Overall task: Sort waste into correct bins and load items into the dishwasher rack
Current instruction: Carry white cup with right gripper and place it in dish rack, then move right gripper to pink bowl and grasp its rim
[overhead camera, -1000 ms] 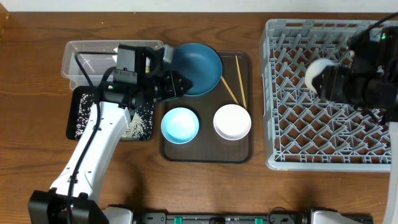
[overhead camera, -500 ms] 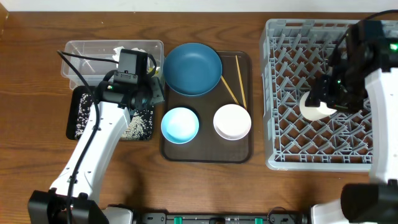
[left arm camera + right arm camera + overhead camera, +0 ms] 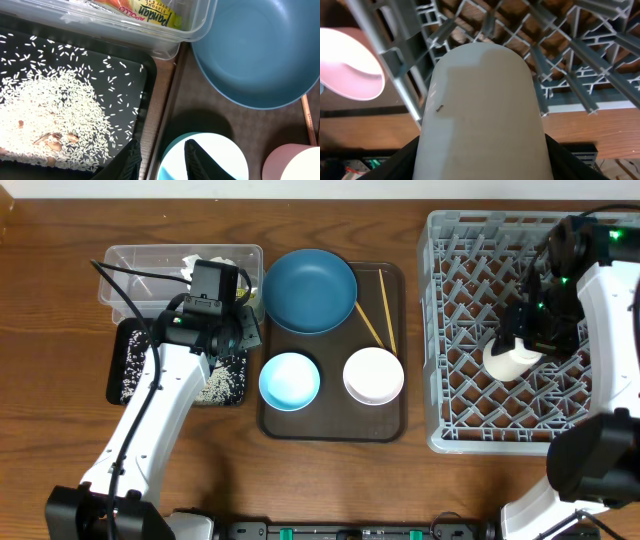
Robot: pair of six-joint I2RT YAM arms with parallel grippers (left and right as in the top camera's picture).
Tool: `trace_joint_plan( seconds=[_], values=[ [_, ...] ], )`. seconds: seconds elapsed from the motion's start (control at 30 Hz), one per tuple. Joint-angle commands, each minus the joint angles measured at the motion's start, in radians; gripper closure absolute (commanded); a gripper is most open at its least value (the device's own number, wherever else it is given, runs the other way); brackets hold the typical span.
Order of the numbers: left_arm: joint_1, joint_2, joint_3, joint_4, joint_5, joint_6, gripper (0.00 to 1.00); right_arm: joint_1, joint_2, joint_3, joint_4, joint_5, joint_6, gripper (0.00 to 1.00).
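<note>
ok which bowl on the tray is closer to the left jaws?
The light blue bowl: the jaws of the left gripper hang over its rim in the wrist view; the cream bowl sits farther right, at that view's corner.

Overhead looked straight down on the whole desk (image 3: 60, 430); left wrist sat close above its black rice tray (image 3: 260, 50), right wrist against its pale cup (image 3: 480, 115).

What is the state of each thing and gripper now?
cup, held over rack
right gripper, shut on cup
left gripper, open, empty
plate, empty
light blue bowl, empty, upright
cream bowl, empty, upright
chopsticks, lying flat
clear tub, holds wrapper, tissue
black tray, holds rice
</note>
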Motion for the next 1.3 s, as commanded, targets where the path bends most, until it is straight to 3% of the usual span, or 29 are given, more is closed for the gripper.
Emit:
trace_joint_plan(
  seconds=[0.0,0.5,0.7,1.0,1.27],
  values=[
    [0.002,-0.008,0.010,-0.004,-0.016,0.010,0.67,-0.020,0.001,-0.024,0.001,0.010,-0.024,0.43],
    [0.002,-0.008,0.010,-0.004,-0.016,0.010,0.67,-0.021,0.001,-0.304,0.198,0.001,-0.003,0.39],
    [0.002,-0.008,0.010,-0.004,-0.016,0.010,0.67,-0.021,0.000,-0.294,0.242,-0.003,0.009,0.12],
    [0.002,-0.008,0.010,-0.003,-0.016,0.010,0.67,0.021,-0.013,-0.016,0.248,-0.137,0.033,0.17],
    [0.003,-0.009,0.010,-0.003,-0.016,0.010,0.67,0.303,-0.019,0.124,0.338,-0.089,0.034,0.17]
  ],
)
